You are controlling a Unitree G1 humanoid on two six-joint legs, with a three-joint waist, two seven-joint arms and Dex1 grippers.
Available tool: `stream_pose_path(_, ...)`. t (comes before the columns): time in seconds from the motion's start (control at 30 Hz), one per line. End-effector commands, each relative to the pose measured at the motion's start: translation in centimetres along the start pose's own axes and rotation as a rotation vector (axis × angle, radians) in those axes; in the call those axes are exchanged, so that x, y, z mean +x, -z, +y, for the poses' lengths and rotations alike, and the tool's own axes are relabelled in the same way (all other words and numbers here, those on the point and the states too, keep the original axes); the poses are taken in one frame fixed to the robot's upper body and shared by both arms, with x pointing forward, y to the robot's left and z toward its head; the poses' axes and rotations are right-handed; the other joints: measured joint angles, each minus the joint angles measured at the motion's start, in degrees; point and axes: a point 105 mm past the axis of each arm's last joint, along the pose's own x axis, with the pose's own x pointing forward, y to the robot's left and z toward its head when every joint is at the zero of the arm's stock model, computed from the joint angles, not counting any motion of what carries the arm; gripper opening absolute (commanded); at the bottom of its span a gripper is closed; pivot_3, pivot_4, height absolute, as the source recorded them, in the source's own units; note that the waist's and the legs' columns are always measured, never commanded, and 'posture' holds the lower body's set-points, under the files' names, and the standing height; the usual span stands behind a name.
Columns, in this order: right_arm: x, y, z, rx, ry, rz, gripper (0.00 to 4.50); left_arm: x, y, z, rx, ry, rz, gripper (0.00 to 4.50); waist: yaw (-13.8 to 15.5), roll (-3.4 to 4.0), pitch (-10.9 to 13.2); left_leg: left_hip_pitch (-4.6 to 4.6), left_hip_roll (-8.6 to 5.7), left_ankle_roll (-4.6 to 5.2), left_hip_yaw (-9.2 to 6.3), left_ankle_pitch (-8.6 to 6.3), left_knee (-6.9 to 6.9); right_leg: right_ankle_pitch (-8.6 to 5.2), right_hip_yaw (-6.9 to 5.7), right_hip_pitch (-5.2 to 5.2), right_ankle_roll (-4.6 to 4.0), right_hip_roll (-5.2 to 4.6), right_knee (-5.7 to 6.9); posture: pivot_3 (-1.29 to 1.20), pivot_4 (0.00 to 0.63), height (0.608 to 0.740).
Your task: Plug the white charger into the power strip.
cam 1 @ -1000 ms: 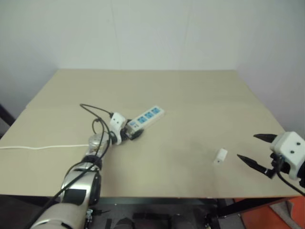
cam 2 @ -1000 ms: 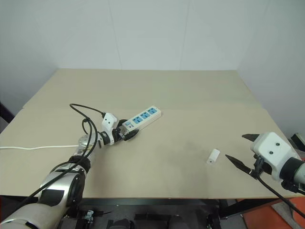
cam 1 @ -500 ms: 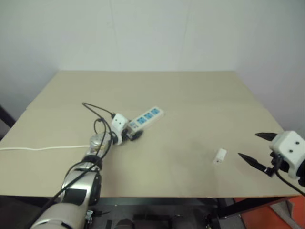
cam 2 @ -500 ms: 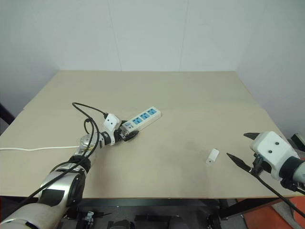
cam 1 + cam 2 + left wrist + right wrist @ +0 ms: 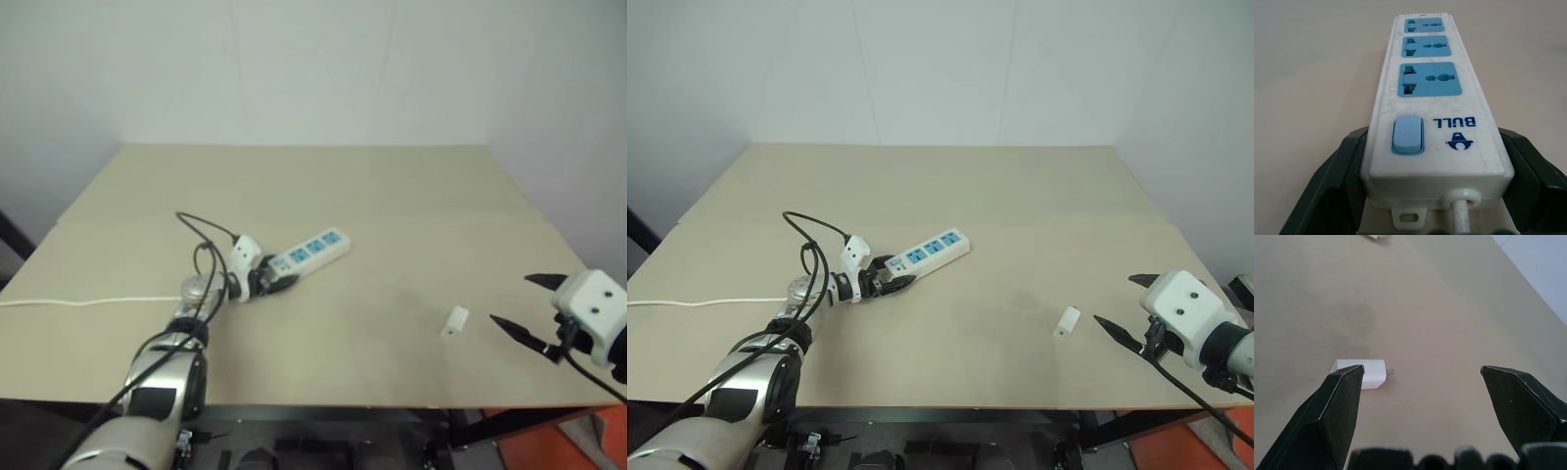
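The left gripper [image 5: 890, 283] has its two black, matte, wedge-shaped fingers [image 5: 1337, 186] closed on the switch end of the power strip [image 5: 306, 255], one finger pressed against each long side. The strip is a long, flat bar of slightly scuffed white plastic with rounded edges, carrying three blue socket panels in a row, a pale blue rocker switch and a blue printed logo beside it. A thin white cord [image 5: 1460, 218] leaves the held end. The strip lies flat on the desk [image 5: 1038, 196], left of the middle and somewhat nearer the near edge, its free end angled toward the far right corner.

The right gripper [image 5: 532, 311] hangs at the desk's right edge near the near right corner, its pointed black fingers [image 5: 1332, 416] spread wide and holding nothing. The white charger [image 5: 1360, 373] lies on its side on the bare surface just beyond them, a small smooth white box with rounded edges and short metal prongs at one end, well apart from the strip.

The desk top is smooth, matte, light tan board.
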Motion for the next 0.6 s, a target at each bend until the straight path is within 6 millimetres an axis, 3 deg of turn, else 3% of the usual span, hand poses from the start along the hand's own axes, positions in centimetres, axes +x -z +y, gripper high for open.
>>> stream_pose_path(0.03, -0.1, -1.1, -0.2, -0.019, 0.017, -0.037, 4.50, -1.3, -0.1, -0.8, 0.082, 0.116, 0.013, 3.31, -0.16, 0.00, 0.00, 0.00, 0.00, 0.00, 0.00, 0.00, 0.00, 0.00, 0.00, -0.01, 0.00, 0.00, 0.01, 0.00, 0.150, 0.740)
stream_pose_path(0.13, 0.0, -1.4, -0.1, -0.019, -0.008, -0.043, 4.50, -2.2, 0.2, -1.3, 0.173, 0.189, 0.060, 3.31, -0.31, -0.02, 0.02, 0.01, 0.00, 0.00, -0.01, 0.00, 0.00, 0.00, 0.00, -0.01, -0.01, 0.00, 0.03, 0.00, 0.150, 0.740)
stream_pose_path(0.33, 0.8, -2.9, 1.2, -0.116, -0.238, -0.060, 4.50, -3.8, -0.4, -2.9, 0.242, 0.391, 0.072, 3.31, -0.39, -0.03, 0.03, -0.04, 0.01, 0.00, -0.02, 0.00, 0.00, 0.00, -0.01, -0.04, -0.02, 0.01, 0.02, 0.00, 0.150, 0.740)
stream_pose_path(0.47, 1.1, -4.4, 2.3, -0.306, -0.479, -0.101, 4.50, -3.9, -0.3, -3.4, 0.226, 0.438, 0.069, 3.31, -0.36, -0.06, 0.05, -0.05, 0.01, 0.00, -0.02, 0.00, 0.01, 0.00, -0.02, -0.05, -0.02, 0.00, 0.01, 0.00, 0.150, 0.740)
stream_pose_path(0.6, 1.6, -3.9, 3.0, -0.562, -0.699, -0.040, 4.50, -3.6, 0.0, -3.6, 0.222, 0.438, 0.076, 3.31, -0.38, -0.07, 0.08, -0.05, 0.02, 0.01, -0.02, 0.00, 0.00, -0.01, -0.03, -0.07, -0.01, -0.01, -0.02, 0.00, 0.150, 0.740)
